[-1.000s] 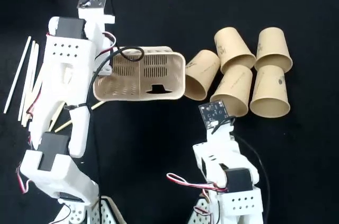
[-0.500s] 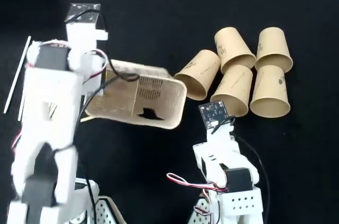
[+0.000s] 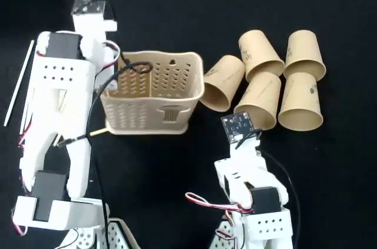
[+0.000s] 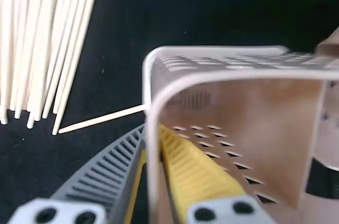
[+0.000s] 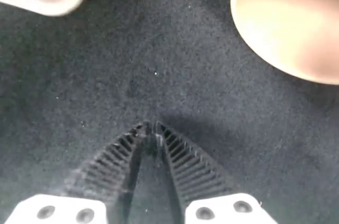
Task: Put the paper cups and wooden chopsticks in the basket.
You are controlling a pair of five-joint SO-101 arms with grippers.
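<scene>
Chopsticks (image 4: pixel 42 49) lie bunched at far left, too overlapped to count. My left gripper (image 4: pixel 152 134) pinches the wall of one upright basket (image 3: pixel 147 113). My right gripper (image 5: pixel 151 126), closed on nothing, sits near five cups (image 3: pixel 259 99) lying on their sides.
</scene>
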